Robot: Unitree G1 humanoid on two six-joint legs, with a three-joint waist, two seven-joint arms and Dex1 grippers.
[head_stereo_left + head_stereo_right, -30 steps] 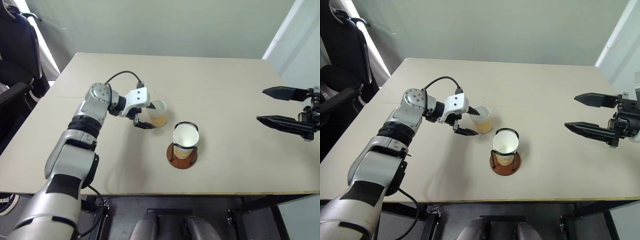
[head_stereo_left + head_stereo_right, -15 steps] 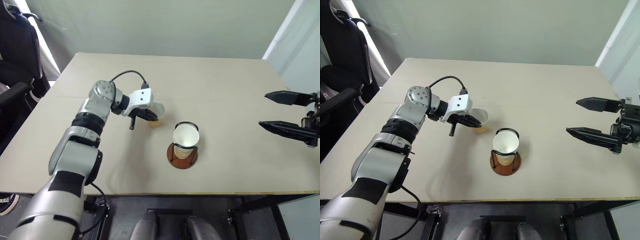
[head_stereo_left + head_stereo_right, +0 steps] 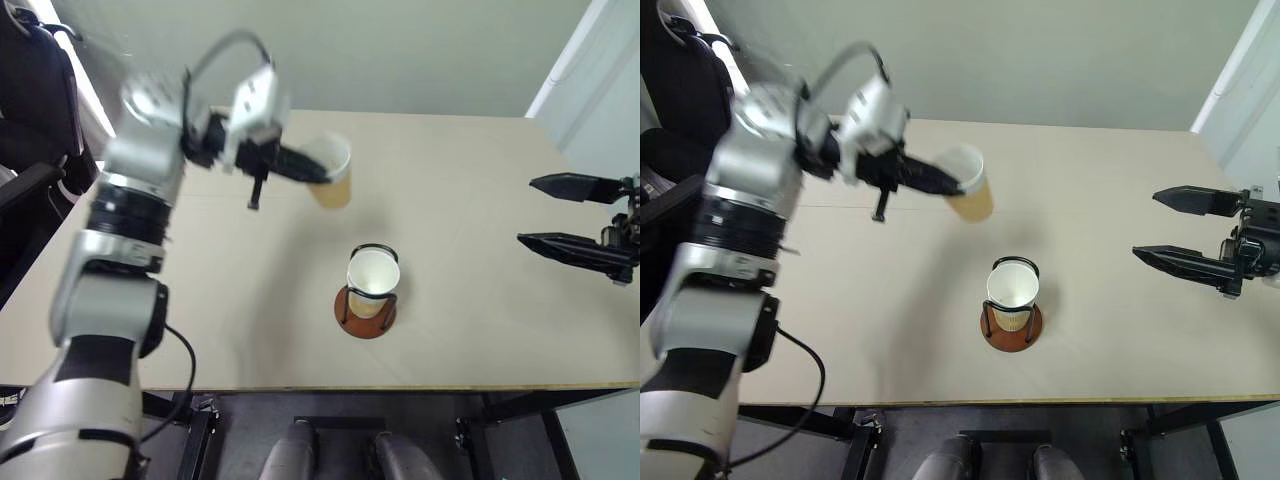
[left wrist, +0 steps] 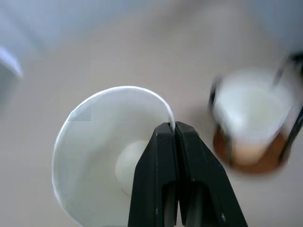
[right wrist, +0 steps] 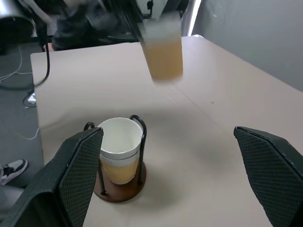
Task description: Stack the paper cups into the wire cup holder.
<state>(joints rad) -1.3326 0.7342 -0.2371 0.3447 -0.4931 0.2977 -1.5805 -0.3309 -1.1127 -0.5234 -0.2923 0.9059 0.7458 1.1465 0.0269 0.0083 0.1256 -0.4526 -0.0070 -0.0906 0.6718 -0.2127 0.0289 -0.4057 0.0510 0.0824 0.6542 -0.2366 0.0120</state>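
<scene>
- Above the table (image 3: 470, 190), up and to the left of the wire cup holder (image 3: 365, 300), a paper cup (image 3: 331, 172) hangs clear of the surface in the left gripper (image 4: 174, 130).
- That gripper's two black fingers are pinched together on the cup's rim, one inside the white wall and one outside, as the left wrist view shows; the cup is tilted, its mouth turned partly sideways.
- At the holder itself, cups already sit nested inside the wire uprights: a white rim over a tan wall, with a second rim line visible below it in the right wrist view (image 5: 119, 142), so I judge two cups are stacked.
- Well to the right of the holder, the right gripper (image 3: 1185, 230) waits with its fingers spread wide and nothing between them.
- Judging from this, the raised cup is the last one; what is left is to carry it over the holder, upright it, lower it into the nested cups and let go.
- No brand, label or writing can be read on the cups, the holder or the table.
</scene>
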